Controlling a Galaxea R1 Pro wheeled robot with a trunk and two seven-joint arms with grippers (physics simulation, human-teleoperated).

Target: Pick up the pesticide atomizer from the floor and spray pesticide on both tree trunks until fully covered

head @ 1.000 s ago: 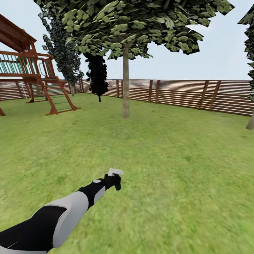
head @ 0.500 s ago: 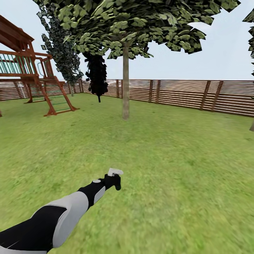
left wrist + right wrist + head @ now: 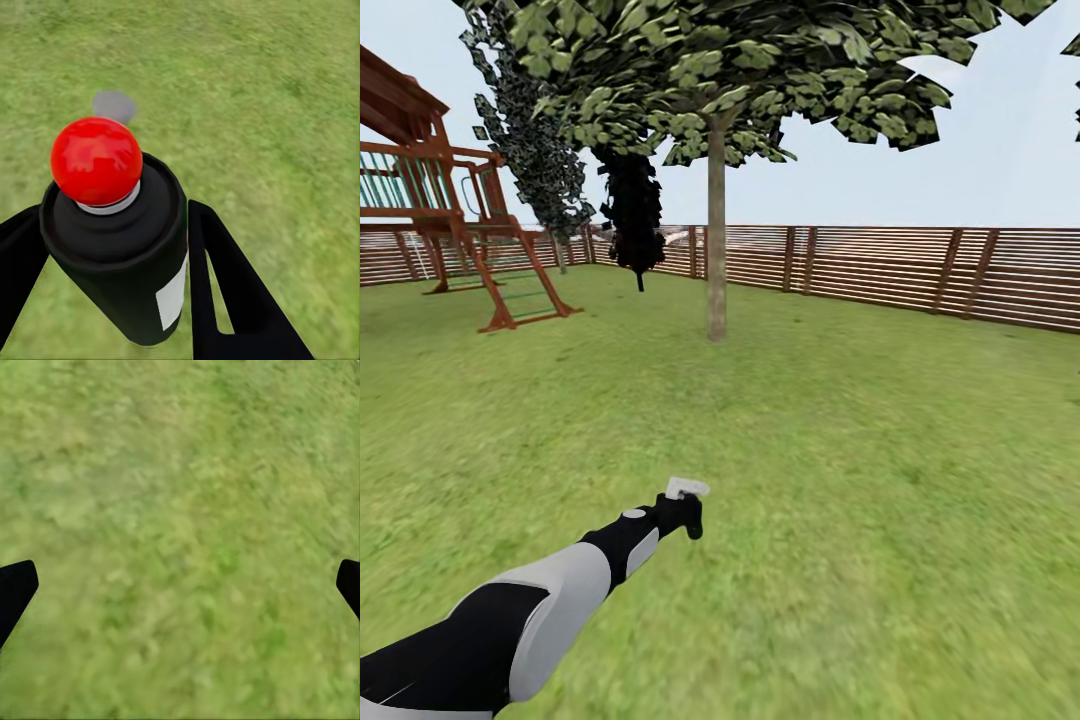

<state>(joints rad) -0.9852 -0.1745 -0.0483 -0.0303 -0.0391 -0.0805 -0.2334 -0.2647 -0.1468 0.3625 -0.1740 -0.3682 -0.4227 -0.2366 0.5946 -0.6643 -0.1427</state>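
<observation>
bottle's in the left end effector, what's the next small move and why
Probably keep rolling forward toward the tree trunk. The left end effector is closed on the spray bottle, so the pickup looks done, but the trunk stands well across the lawn, likely too far for spray to land. The arm points roughly toward it, so closing the gap comes first.

Red-capped black atomizer (image 3: 120,247) between fingers (image 3: 232,300); pale tree trunk (image 3: 716,230) ahead.

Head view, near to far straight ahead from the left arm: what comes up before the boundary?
Left gripper holding the atomizer → open lawn → pale tree trunk → slatted wooden fence.
</observation>
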